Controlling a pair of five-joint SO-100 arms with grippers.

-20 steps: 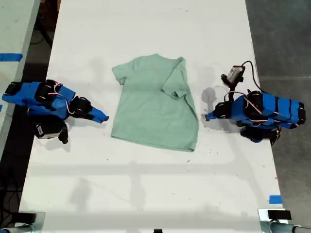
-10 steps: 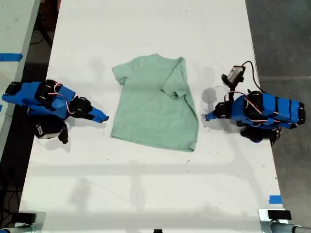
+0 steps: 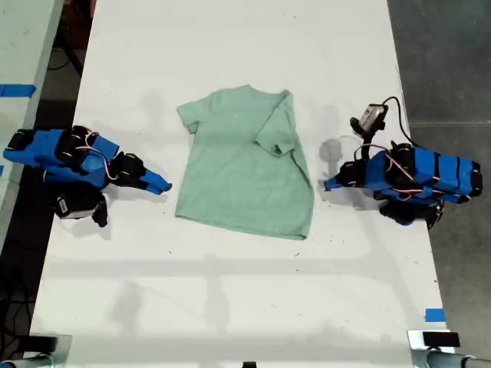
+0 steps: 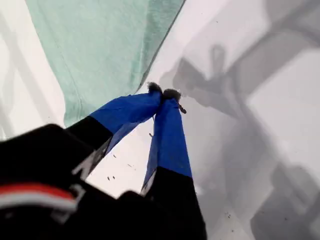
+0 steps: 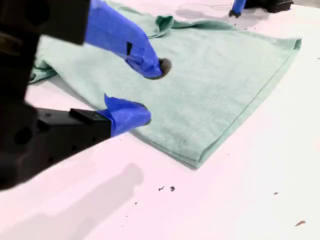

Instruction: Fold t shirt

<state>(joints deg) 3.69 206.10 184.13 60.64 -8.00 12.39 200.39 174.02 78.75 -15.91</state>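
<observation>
Lengthwise, the t shirt [image 3: 244, 162] points neck toward the exterior view's top.

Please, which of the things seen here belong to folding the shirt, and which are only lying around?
For the job:
- t shirt, flat, one sleeve turned in
- my first gripper, shut, empty
- my second gripper, open
- table
- wrist camera on my first gripper's arm

Just lying about:
- blue tape
</observation>
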